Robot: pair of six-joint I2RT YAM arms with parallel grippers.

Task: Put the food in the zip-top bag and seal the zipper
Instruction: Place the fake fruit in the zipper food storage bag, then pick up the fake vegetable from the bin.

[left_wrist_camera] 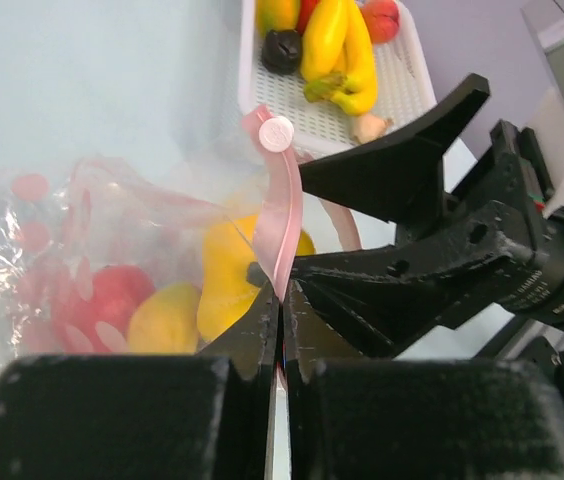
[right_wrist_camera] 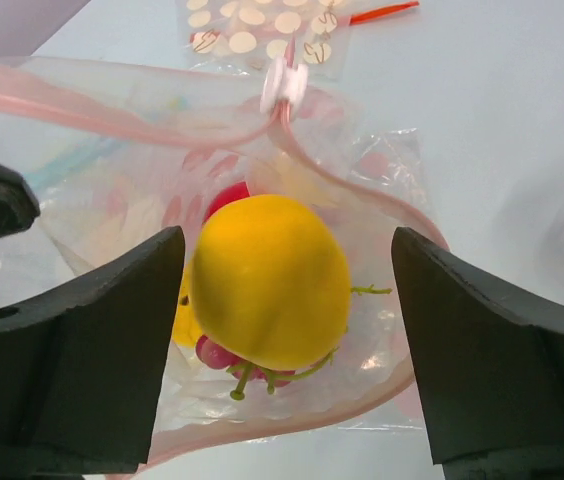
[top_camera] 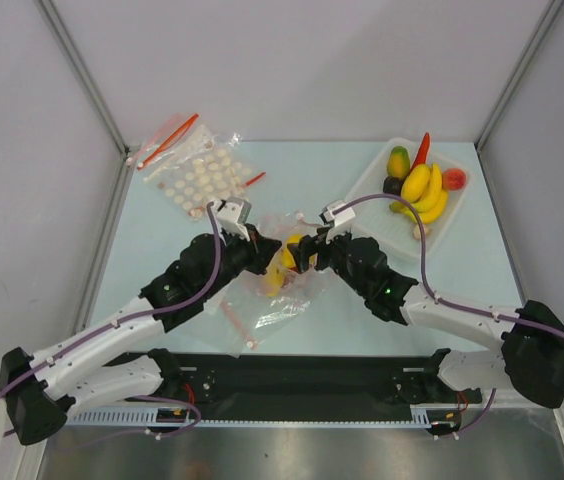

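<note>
Left wrist: right gripper [left_wrist_camera: 277,218] before tray [left_wrist_camera: 402,90]

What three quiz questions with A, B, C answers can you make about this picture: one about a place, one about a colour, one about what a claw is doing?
1. Where is the white tray with the bananas?
A) far off on the right
B) far off on the left
C) close by in the middle

2. What colour is the fruit between the fingers of the right claw?
A) green
B) yellow
C) blue

3. What is the left claw doing?
A) standing wide open
B) shut on nothing
C) pinching the zip-top bag's pink zipper

Answers: A, the tray sits by the far right corner. B, it is plainly yellow. C, it is shut on the zipper.
</note>
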